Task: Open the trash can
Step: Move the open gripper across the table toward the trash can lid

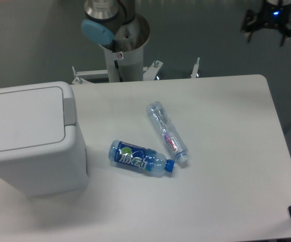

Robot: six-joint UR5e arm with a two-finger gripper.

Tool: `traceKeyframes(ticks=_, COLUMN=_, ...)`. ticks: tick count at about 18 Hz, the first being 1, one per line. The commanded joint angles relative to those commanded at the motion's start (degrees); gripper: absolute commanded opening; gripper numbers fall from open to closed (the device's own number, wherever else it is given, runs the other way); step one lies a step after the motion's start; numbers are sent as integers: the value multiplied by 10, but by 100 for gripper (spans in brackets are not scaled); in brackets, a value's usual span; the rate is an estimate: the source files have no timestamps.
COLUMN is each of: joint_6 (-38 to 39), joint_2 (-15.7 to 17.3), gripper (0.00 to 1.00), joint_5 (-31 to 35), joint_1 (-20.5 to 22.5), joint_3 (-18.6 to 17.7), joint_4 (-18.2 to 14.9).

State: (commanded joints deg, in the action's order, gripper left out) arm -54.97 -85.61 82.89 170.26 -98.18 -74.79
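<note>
The single fixed camera looks down on a white table (226,151). The trash can (29,141) stands at the table's left edge, a big boxy white bin with its flat lid (22,118) lying closed and level and the grey push tab (69,107) on the lid's right side. Near the middle of the table two bottles lie on their sides, almost touching at their cap ends: a blue-labelled bottle (140,158) with a blue cap, and a clear bottle (167,132) slanting up and to the left from it. Behind the table rises the round metal robot pedestal (124,45). The gripper (271,22) hangs at the top right corner of the view, beyond the table's far edge and well apart from the trash can; its dark fingers look spread with nothing between them.
</note>
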Motion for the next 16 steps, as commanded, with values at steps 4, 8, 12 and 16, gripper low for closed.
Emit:
traceKeyframes(ticks=4, joint_6=128, joint_2=5, gripper=100, joint_5=-46, joint_1=-77, joint_3=10, joint_4=-4)
traceKeyframes(ticks=8, joint_6=236, joint_2=8, gripper=100, joint_5=-60, joint_1=-145, joint_3=11, joint_4=-1)
traceKeyframes(ticks=12, joint_6=382, joint_2=5, gripper=100, joint_5=-124, joint_1=-172, joint_3=39, joint_4=15)
traceKeyframes(ticks=16, joint_6=455, joint_2=-21, gripper=100, joint_5=-127, joint_1=-221, joint_3=72, joint_4=-3)
